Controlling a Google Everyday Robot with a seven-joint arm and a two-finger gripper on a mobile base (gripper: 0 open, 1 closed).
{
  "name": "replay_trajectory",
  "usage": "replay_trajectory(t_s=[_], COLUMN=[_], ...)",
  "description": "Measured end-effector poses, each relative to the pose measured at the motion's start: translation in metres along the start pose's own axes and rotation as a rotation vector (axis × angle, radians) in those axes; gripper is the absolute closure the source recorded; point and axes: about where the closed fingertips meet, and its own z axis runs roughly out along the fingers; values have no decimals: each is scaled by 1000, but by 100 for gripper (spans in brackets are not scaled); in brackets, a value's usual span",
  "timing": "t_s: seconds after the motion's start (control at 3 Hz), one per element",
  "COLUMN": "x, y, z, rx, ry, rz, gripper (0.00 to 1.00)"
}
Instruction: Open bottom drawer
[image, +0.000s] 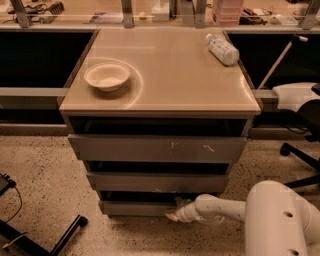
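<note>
The bottom drawer (135, 208) is the lowest grey flat front of three in the cabinet, near the floor, with a dark gap above it. My gripper (173, 215) reaches in from the lower right on a white arm (220, 209). Its pale tip is at the right part of the bottom drawer's front, near the lower edge. Above are the middle drawer (155, 182) and the top drawer (157, 149) with white scratches.
A white bowl (107, 76) and a lying plastic bottle (222, 49) rest on the cabinet top (170, 80). An office chair base (300, 155) stands at the right. Black legs and a cable (30, 235) lie on the speckled floor at the lower left.
</note>
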Motion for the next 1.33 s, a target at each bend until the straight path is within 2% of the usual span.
replay_trajectory(t_s=[0.33, 0.67, 1.33], x=[0, 0, -8], y=[0, 0, -4], z=[0, 0, -12], rx=[0, 0, 20], ry=[0, 0, -17], rz=[0, 0, -16], gripper=[87, 100, 100])
